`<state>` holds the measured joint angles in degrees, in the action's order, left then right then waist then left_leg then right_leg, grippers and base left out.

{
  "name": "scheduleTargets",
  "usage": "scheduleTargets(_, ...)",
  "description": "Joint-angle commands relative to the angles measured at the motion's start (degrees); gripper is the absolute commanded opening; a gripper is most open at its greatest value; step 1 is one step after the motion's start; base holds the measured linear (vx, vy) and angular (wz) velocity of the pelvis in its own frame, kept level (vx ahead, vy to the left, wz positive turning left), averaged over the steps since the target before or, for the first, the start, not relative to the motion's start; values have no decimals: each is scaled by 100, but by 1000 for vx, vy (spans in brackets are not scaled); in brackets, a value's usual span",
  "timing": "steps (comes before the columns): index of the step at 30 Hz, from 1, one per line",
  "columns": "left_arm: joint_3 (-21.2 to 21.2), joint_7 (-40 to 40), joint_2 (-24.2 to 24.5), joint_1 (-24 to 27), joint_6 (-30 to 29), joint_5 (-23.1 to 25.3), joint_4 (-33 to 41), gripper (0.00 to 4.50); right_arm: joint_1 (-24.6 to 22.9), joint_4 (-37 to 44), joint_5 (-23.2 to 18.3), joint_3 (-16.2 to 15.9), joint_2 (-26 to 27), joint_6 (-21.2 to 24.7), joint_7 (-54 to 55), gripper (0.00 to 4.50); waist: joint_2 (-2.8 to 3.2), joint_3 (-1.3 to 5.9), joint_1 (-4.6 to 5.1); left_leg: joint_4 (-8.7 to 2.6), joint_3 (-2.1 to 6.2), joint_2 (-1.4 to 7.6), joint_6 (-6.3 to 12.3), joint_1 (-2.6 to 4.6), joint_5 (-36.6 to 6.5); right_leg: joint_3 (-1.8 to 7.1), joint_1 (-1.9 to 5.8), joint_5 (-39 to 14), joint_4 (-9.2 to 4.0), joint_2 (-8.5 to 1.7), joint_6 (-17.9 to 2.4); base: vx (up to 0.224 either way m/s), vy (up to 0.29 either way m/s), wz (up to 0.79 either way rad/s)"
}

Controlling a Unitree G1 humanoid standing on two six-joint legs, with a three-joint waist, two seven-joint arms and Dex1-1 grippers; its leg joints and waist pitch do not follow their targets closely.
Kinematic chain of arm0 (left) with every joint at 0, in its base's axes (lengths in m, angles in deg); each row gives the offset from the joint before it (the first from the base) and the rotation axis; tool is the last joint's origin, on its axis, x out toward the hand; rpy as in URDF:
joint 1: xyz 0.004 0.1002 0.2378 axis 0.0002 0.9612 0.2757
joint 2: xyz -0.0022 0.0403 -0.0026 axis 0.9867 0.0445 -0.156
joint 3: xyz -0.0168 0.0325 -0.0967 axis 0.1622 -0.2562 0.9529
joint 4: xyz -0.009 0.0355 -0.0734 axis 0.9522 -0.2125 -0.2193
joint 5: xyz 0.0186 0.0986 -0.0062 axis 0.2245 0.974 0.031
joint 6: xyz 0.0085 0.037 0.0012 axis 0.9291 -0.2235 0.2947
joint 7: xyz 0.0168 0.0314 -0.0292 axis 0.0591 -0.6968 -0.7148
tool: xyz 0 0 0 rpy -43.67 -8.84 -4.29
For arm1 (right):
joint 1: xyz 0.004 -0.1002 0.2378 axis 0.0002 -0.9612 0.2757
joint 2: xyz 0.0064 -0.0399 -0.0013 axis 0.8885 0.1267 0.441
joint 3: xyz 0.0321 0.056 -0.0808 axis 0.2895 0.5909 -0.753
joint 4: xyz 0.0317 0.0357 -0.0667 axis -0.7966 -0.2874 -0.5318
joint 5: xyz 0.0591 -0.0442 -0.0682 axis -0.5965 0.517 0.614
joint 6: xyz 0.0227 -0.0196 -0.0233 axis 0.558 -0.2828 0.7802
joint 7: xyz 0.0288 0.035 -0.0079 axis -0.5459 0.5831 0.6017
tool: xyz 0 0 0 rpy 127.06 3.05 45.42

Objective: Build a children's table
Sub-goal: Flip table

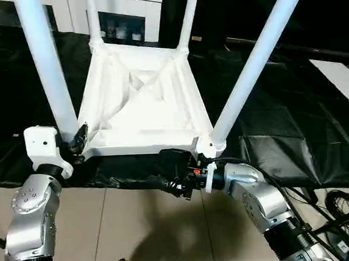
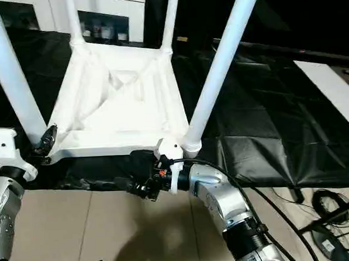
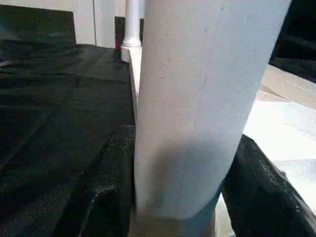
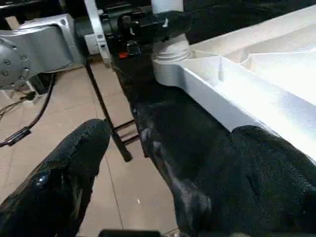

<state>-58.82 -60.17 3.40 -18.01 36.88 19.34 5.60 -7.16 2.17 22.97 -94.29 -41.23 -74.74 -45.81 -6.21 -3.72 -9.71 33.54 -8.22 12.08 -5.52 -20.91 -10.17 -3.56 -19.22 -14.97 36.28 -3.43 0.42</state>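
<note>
The children's table (image 1: 138, 91) lies upside down on the black-sheeted work table (image 1: 280, 142), ribbed underside up, with its four white legs rising from the corner sockets. My left gripper (image 1: 78, 139) is at the foot of the near-left leg (image 1: 45, 67). In the left wrist view that leg (image 3: 197, 108) stands between the two black fingers (image 3: 261, 192), which press on both its sides. My right gripper (image 1: 175, 171) hangs at the work table's front edge, under the children's table's near rim and beside the near-right socket (image 1: 210, 145). Its fingers (image 4: 64, 187) stand wide apart, with only the sheet's edge between them.
A white cabinet with a glass door (image 1: 125, 22) stands behind the work table. A white panel (image 1: 338, 78) lies on the sheet at the far right. Cables (image 1: 342, 209) trail over the tiled floor (image 1: 138, 226) in front.
</note>
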Motion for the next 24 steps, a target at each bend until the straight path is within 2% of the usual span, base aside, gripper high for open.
scheduleTargets(1,-141,84,-33,-93,-95,-77,-25,220,47,-97,-54,99,-50,-74,-44,450,292,390,9,-454,25,160,-353,134,-994,238,108,1002,-311,-442,-1000,0,0,0)
scheduleTargets(2,-151,92,-25,-101,-137,-85,-23,220,58,-110,-50,108,-39,-80,-39,450,353,394,2,-454,35,157,-375,137,-1024,235,101,988,-302,-443,-1004,0,0,0)
scheduleTargets(3,-162,112,-22,-111,-165,-102,-22,216,65,-124,-42,122,-21,-100,-10,450,366,399,3,-447,38,153,-377,133,-983,234,103,1068,-296,-439,-1012,0,0,0)
scheduleTargets(4,-163,117,-19,-115,-172,-107,-23,216,66,-129,-40,127,-15,-106,-1,450,341,401,9,-444,29,152,-368,133,-977,235,107,1096,-309,-436,-1012,0,0,0)
scheduleTargets(5,-170,141,-7,-133,-200,-126,-33,215,74,-151,-28,148,14,-132,40,450,364,401,8,-444,31,151,-372,130,-1001,235,108,1112,-307,-439,-1023,0,0,0)
scheduleTargets(6,-170,141,-7,-133,-200,-126,-33,215,74,-151,-28,148,14,-132,40,450,353,403,5,-443,28,148,-357,124,-1000,236,111,1089,-300,-443,-1041,0,0,0)
scheduleTargets(7,-165,178,-1,-153,-227,-154,-49,214,53,-165,-19,167,47,-163,83,450,387,409,2,-438,28,149,-355,132,-1024,237,104,1080,-312,-439,-1041,0,0,0)
scheduleTargets(9,-165,178,-1,-153,-227,-154,-49,213,53,-165,-19,167,47,-163,83,450,395,403,-6,-448,34,152,-341,119,-1039,234,110,1036,-305,-442,-1050,0,0,0)
scheduleTargets(10,-142,194,-15,-172,-309,-227,-46,213,23,-163,-10,177,72,-185,122,450,447,405,-10,-446,42,150,-350,118,-1062,235,104,1017,-299,-445,-1050,0,0,0)
scheduleTargets(11,-88,182,-55,-207,-401,-338,-32,213,-5,-154,-3,188,92,-201,170,450,430,412,-6,-434,32,144,-342,112,-1045,242,112,1054,-299,-449,-1061,0,0,0)
scheduleTargets(12,146,99,-253,-364,-687,-785,26,212,-58,-154,69,235,136,-188,423,450,453,408,-14,-445,28,147,-384,113,-1077,244,100,970,-296,-457,-1096,0,0,0)
scheduleTargets(14,206,76,-306,-407,-751,-896,39,212,-66,-158,89,247,144,-179,491,450,424,410,-17,-441,21,141,-354,105,-1060,249,112,900,-307,-451,-1129,0,0,0)
scheduleTargets(15,290,55,-405,-467,-878,-1122,107,212,-57,-217,145,283,165,-152,657,450,419,417,-29,-423,17,130,-293,80,-900,259,125,976,-299,-457,-1107,0,0,0)
scheduleTargets(17,370,34,-519,-524,-1031,-1386,201,212,-43,-298,204,343,202,-135,875,450,435,422,-34,-405,10,121,-281,57,-711,267,112,1092,-277,-459,-1117,0,0,0)
scheduleTargets(18,421,7,-638,-563,-1193,-1631,306,212,-24,-413,218,452,270,-137,1118,450,437,414,-43,-407,3,117,-260,57,-756,264,106,1018,-289,-455,-1106,0,0,0)
scheduleTargets(22,361,24,-955,-606,-1512,-2136,612,212,13,-644,102,760,453,-120,1572,450,428,411,-38,-410,-3,127,-286,56,-779,264,92,903,-288,-452,-1203,0,0,0)
scheduleTargets(24,175,110,-1058,-574,-1645,-2158,772,212,28,-700,-13,897,554,-100,1703,450,460,427,-48,-396,-1,133,-256,52,-682,261,93,1083,-270,-440,-1203,0,0,0)
